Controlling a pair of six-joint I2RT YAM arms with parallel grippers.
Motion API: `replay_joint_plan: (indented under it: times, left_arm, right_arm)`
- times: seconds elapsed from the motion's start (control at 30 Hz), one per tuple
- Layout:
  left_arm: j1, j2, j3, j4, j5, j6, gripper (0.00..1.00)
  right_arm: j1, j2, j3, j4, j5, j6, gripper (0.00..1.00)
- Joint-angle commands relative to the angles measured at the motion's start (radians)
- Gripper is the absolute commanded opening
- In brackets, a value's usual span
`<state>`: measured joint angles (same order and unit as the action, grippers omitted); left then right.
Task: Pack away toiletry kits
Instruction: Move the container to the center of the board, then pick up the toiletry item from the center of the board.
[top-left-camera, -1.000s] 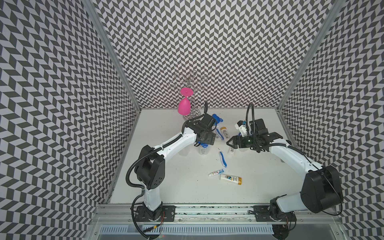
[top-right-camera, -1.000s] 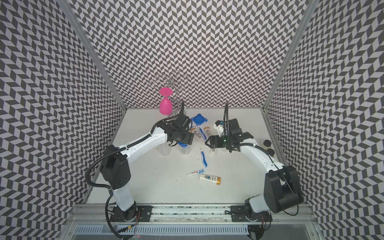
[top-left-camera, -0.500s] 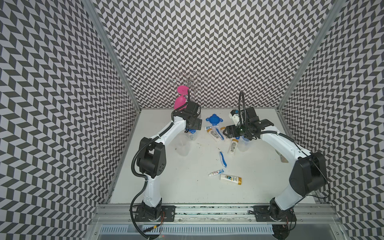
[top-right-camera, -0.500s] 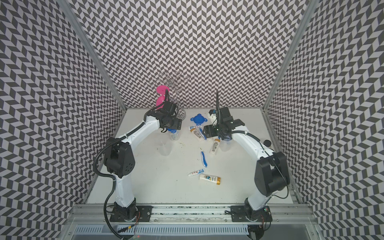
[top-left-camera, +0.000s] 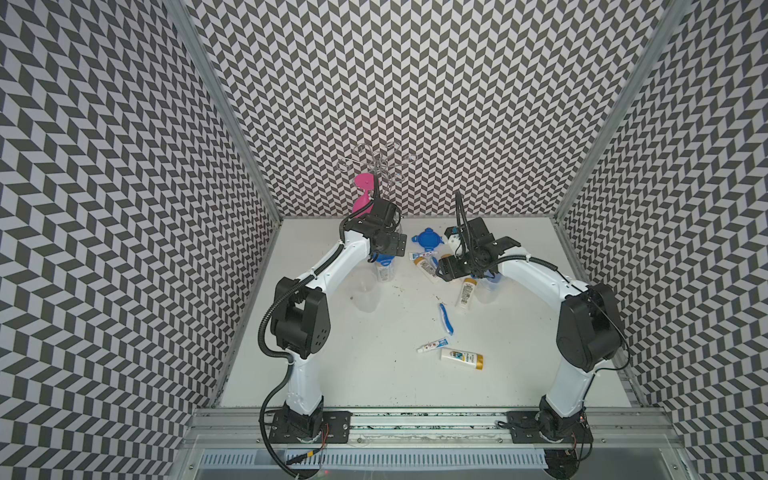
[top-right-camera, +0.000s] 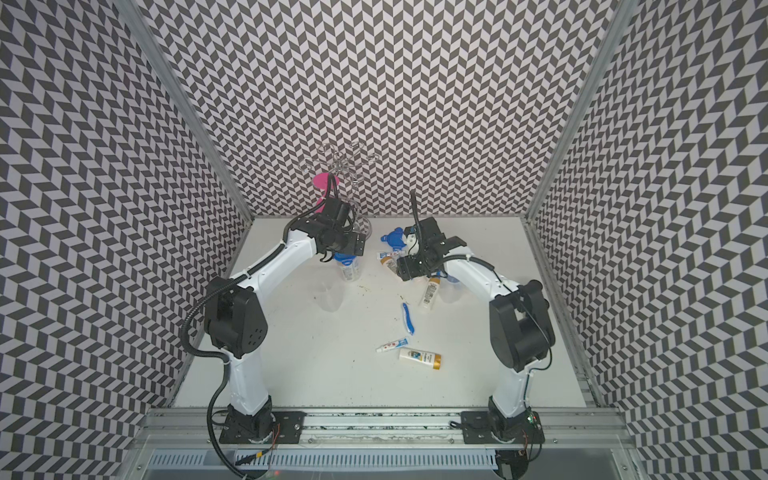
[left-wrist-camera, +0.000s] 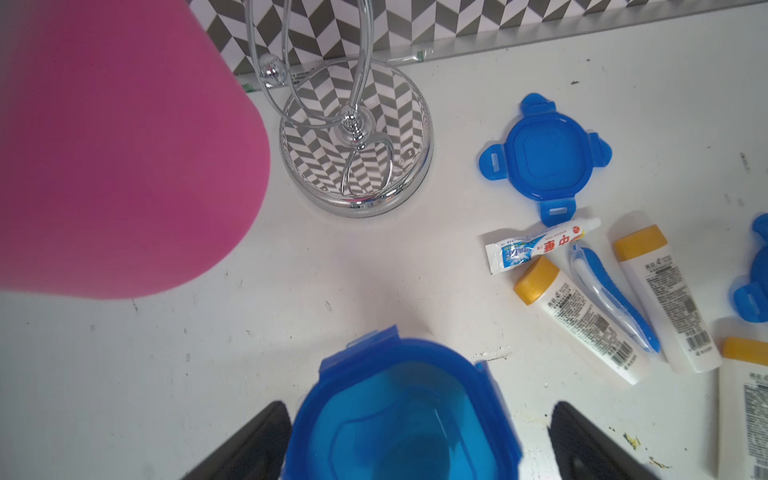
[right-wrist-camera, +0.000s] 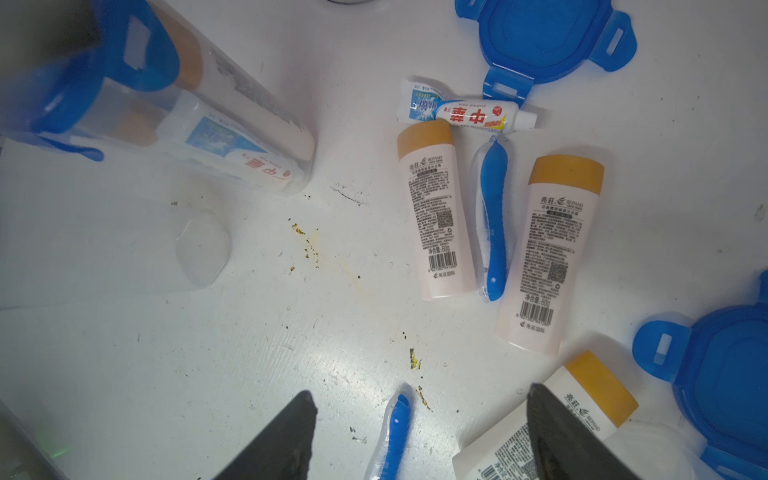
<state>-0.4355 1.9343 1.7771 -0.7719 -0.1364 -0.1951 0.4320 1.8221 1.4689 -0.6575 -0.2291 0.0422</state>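
Bright, even light from overhead leaves only soft shadows on the white table (top-left-camera: 374, 374). The pink goblet (left-wrist-camera: 116, 145) looms blurred; beside it the wire rack (left-wrist-camera: 357, 166) glints sharply.

Joins white tubular links (top-left-camera: 328, 270) to bulky black joint housings (top-left-camera: 301, 328); trails ribbed black cable (top-left-camera: 262, 328); tips left tool (left-wrist-camera: 415, 446) with black wedge fingers (left-wrist-camera: 249, 446); bolts onto black screwed base plates (top-left-camera: 338, 428).

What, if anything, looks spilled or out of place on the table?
Small yellow-brown crumbs are scattered on the white table between the filled jar and the loose bottles; they look like spilled dirt. A blue lid lies flat beside a toothpaste tube, on no jar.
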Motion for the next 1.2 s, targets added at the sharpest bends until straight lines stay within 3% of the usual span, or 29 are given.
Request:
replay_joint_plan:
  times: [0.0,0.27,0.4,0.47,0.57,0.63,0.7,0.83,1.17]
  left_arm:
    - [0.001,-0.056,0.024,-0.011,0.013,0.026,0.99]
    - [-0.021,-0.127,-0.008,-0.011,0.002,0.079,0.99]
    - [-0.029,-0.228,-0.067,-0.047,0.003,0.059,1.0]
    - [0.005,-0.305,-0.142,-0.052,0.052,0.021,1.0]
    - [0.123,-0.456,-0.295,-0.01,0.218,-0.017,0.99]
    - [0.174,-0.527,-0.346,-0.03,0.219,-0.018,1.0]
    - [0.187,-0.57,-0.397,-0.046,0.188,-0.033,1.0]
    - [0.208,-0.646,-0.499,-0.004,0.281,-0.104,1.0]
    - [0.21,-0.679,-0.527,0.065,0.348,-0.19,1.0]
  right_arm:
    - [0.012,0.012,-0.007,0.03,0.023,-0.009,0.79]
    - [0.029,0.019,-0.012,0.036,0.034,-0.009,0.78]
    - [0.044,0.052,0.028,0.021,0.053,-0.017,0.78]
    - [0.051,0.08,0.058,0.015,0.057,-0.023,0.78]
    - [0.06,0.127,0.104,0.006,0.057,-0.032,0.78]
    - [0.066,0.161,0.13,-0.001,0.061,-0.043,0.77]
    - [0.071,0.185,0.138,0.002,0.069,-0.056,0.76]
    - [0.073,0.226,0.134,0.014,0.081,-0.074,0.74]
    - [0.103,0.342,0.167,0.042,0.156,-0.116,0.65]
